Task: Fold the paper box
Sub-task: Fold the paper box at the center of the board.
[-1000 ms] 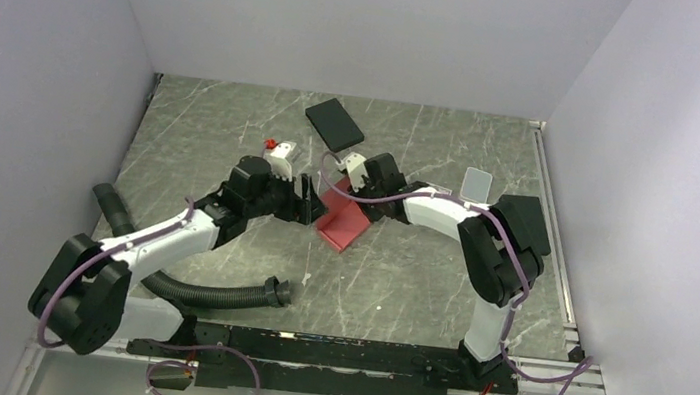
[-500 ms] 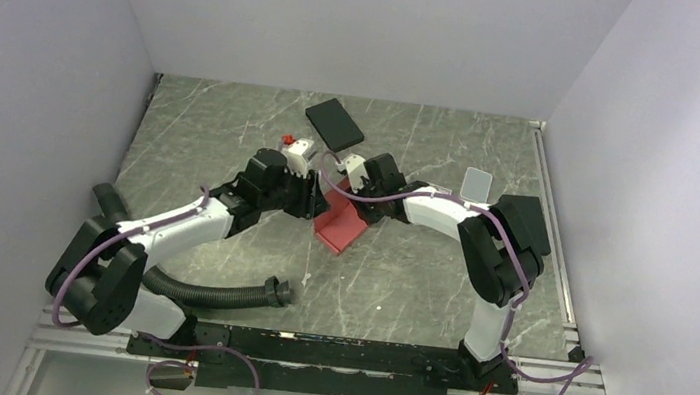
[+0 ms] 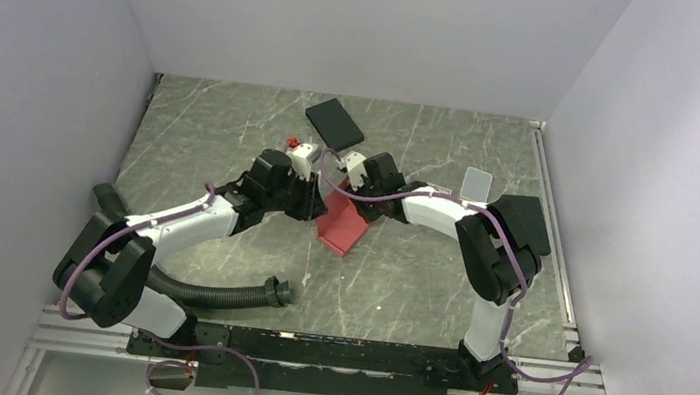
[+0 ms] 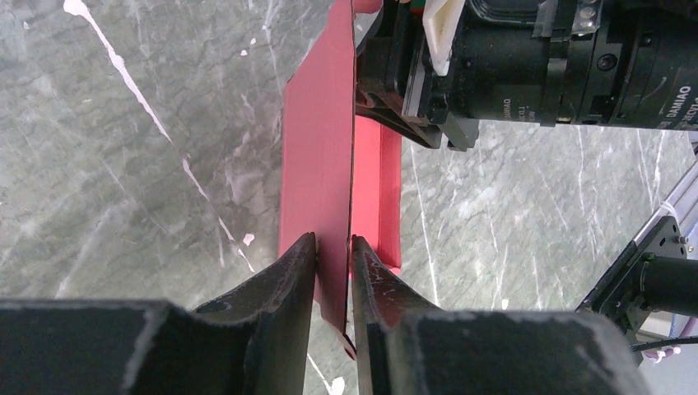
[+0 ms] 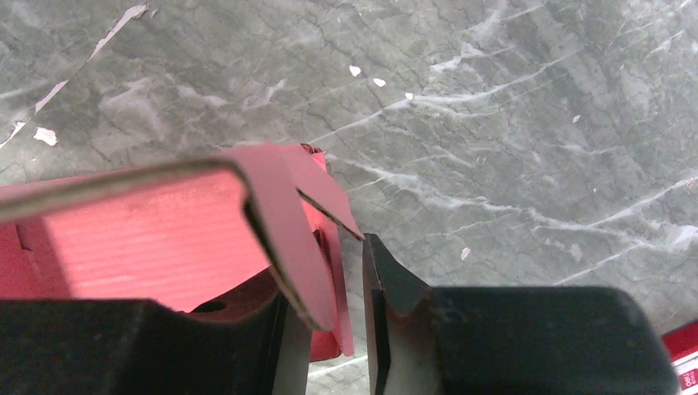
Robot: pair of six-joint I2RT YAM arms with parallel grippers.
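marbled table [image 3: 213, 130], one paper box [image 3: 341, 225]

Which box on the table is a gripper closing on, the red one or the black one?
The pinkish-red paper box, between the left gripper's closing fingers; the black flat box lies untouched farther back.
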